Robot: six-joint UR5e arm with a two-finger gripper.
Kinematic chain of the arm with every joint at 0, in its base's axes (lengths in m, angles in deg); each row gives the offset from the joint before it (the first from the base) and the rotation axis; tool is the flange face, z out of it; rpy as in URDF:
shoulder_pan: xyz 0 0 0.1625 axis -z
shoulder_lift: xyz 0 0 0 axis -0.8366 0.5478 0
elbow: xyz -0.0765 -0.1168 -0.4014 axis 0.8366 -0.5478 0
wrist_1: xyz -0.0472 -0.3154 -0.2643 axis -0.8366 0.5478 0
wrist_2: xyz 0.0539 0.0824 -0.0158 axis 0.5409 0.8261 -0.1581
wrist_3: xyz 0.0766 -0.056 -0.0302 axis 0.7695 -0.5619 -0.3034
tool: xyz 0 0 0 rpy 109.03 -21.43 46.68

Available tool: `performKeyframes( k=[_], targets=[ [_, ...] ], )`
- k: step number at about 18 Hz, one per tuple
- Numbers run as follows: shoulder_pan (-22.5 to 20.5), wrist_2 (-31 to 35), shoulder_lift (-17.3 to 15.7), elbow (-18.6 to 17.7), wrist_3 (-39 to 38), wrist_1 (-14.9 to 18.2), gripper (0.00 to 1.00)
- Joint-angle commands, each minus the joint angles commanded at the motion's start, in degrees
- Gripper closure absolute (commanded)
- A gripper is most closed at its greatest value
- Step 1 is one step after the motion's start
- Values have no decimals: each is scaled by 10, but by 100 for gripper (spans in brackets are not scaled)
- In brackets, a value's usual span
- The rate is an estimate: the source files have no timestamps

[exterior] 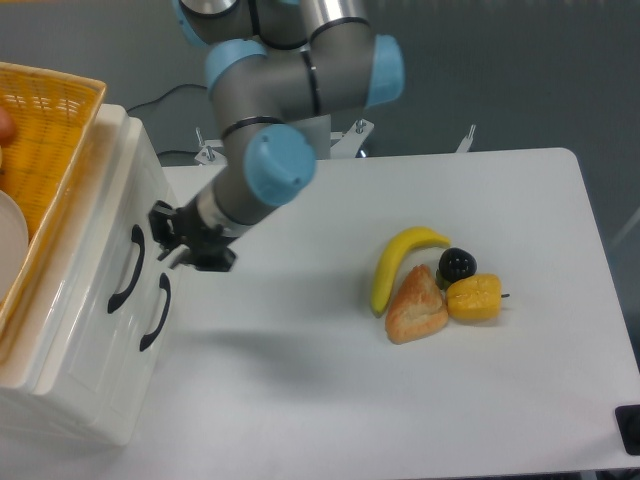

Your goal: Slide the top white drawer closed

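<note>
Four foods [432, 285] lie well apart from the gripper [176, 243].

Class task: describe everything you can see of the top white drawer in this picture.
The top white drawer is glossy white plastic, its front panel bearing a dark curved handle. It sits pushed in, its front about level with the lower drawer beneath it. A yellow wicker basket rests on the cabinet above. The gripper is just right of the panel, apparently not touching it.
</note>
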State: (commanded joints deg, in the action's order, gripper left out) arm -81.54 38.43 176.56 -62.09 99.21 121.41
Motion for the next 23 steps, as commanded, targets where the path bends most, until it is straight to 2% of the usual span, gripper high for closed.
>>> performKeyframes(
  k=[2,5,9,12,17,21,23],
  targets=[
    [-29,27,10,10,0,-32,0],
    [-75,62,24,10,1,-96,0],
    [-126,92,52,10,40,-153,0],
    [-159,104,67,10,89,-174,0],
    [-205,154,82,11,148,-192,0],
    [-229,242,91,15,284,-194,0],
    [-233,302,96,15,323,-193,0]
  ],
)
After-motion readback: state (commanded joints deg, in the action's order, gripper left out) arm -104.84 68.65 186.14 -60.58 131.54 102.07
